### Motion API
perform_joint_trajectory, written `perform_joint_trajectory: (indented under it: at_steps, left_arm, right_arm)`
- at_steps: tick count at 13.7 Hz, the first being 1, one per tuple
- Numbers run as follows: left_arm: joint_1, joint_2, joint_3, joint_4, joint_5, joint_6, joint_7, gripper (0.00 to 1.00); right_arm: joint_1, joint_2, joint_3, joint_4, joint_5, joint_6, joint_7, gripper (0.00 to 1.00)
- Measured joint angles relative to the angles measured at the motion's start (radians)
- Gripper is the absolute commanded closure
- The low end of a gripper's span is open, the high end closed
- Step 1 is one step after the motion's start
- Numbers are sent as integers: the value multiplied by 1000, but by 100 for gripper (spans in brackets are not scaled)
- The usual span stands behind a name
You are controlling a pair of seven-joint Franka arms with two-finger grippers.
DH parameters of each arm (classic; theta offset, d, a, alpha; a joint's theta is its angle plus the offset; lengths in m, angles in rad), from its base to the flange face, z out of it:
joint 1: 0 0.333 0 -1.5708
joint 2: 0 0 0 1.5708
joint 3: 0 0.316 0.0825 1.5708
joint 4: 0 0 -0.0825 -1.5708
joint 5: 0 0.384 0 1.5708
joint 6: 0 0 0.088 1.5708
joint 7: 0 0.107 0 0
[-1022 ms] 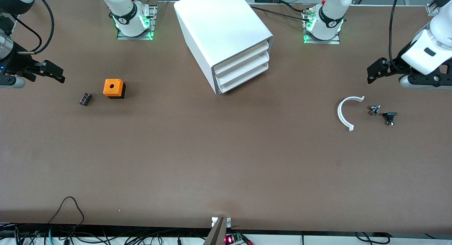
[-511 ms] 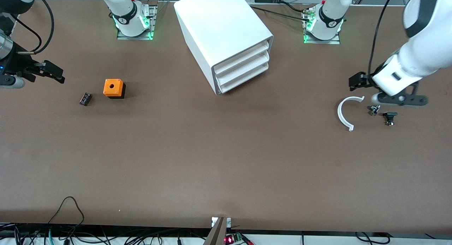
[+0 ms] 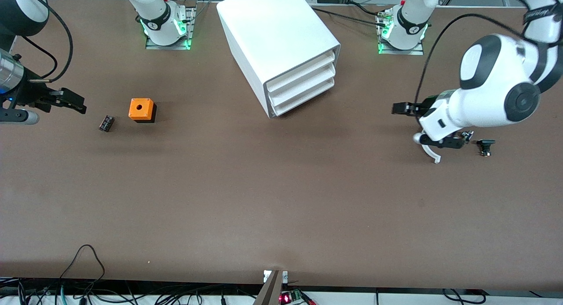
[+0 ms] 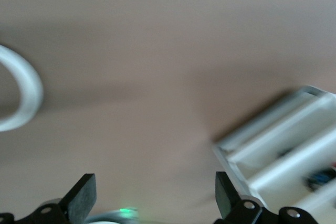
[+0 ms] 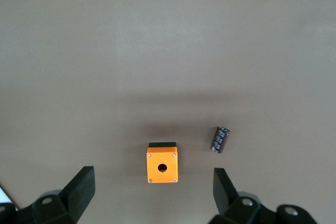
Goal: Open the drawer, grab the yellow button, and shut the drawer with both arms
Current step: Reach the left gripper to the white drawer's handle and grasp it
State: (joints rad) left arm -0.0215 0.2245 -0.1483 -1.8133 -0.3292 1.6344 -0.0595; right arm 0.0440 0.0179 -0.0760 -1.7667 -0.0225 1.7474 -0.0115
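The white cabinet [image 3: 281, 41] stands at the middle of the table near the arms' bases. Its uppermost drawer [image 3: 302, 69] is shut, like the two below it. The button is hidden. My left gripper [image 3: 398, 108] is open and empty, in the air between the cabinet and a white curved piece, pointing toward the cabinet front. In the left wrist view the gripper [image 4: 155, 203] is open and the cabinet front [image 4: 273, 140] shows blurred. My right gripper [image 3: 77, 102] is open and empty at the right arm's end of the table. It [image 5: 152, 192] faces the orange box.
An orange box with a hole [image 3: 141, 110] [image 5: 162, 164] and a small dark block [image 3: 106, 123] [image 5: 221, 139] lie toward the right arm's end. A white curved piece [image 3: 430, 153] [image 4: 23, 93] and two small black parts [image 3: 485, 146] lie under the left arm.
The left arm has swung in from the table's end toward the cabinet, now over the white curved piece. The right gripper has shifted slightly toward the dark block.
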Motion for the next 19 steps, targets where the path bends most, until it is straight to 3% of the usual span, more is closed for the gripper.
perform_joint_trajectory:
  at_steps: [2, 5, 8, 12, 13, 14, 16, 19]
  left_arm:
    - [-1, 27, -18, -79, -166, 23, 5, 0]
    - [-4, 55, -111, -175, -372, 48, 7, 0]
    - [-10, 60, -205, -218, -497, 63, 8, 1]
    - [-10, 60, -282, -295, -590, 114, 96, 6]
    - [-10, 60, -297, -318, -606, 137, 122, 15]
    - [-10, 60, -318, -337, -614, 163, 136, 35]
    - [-10, 59, -355, -357, -618, 212, 141, 100]
    - [-7, 56, -366, -355, -632, 220, 152, 100]
  right_arm:
    - [17, 6, 3, 0, 2, -1, 0, 0]
    - [82, 35, 5, 1, 3, 0, 0, 0]
    - [104, 60, 4, 14, 2, 2, 0, 0]
    - [103, 62, -3, 22, 2, -1, 0, 0]
    - [103, 63, -3, 22, 2, -2, 0, 0]
    - [103, 64, -3, 22, 2, -2, 0, 0]
    - [104, 66, -3, 22, 2, -2, -10, 0]
    - [113, 71, 0, 22, 2, -4, -43, 0]
